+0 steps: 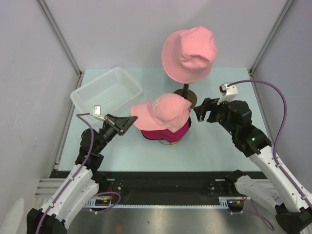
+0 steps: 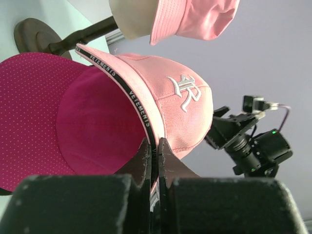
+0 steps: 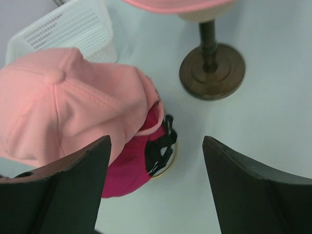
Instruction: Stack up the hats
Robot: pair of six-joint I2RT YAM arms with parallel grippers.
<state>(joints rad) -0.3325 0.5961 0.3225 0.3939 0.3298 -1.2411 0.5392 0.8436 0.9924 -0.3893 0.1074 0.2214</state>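
Note:
A light-pink peaked cap (image 1: 161, 112) lies on top of a magenta cap (image 1: 170, 134) in the middle of the table. My left gripper (image 1: 130, 122) is shut on the peak of the light-pink cap (image 2: 165, 105), its black-banded edge between the fingers; the magenta cap (image 2: 44, 117) lies beneath. My right gripper (image 1: 202, 111) is open and empty just right of the stack, with the light-pink cap (image 3: 73, 102) and the magenta cap (image 3: 131, 163) in front of it. A salmon-pink bucket hat (image 1: 190, 52) sits on a mannequin head on a stand. The royal-blue cap is out of view.
A white slatted basket (image 1: 105, 92) stands at the back left, also in the right wrist view (image 3: 63, 27). The stand's dark round base (image 3: 212, 70) sits right behind the stacked caps. Grey walls enclose the table on three sides.

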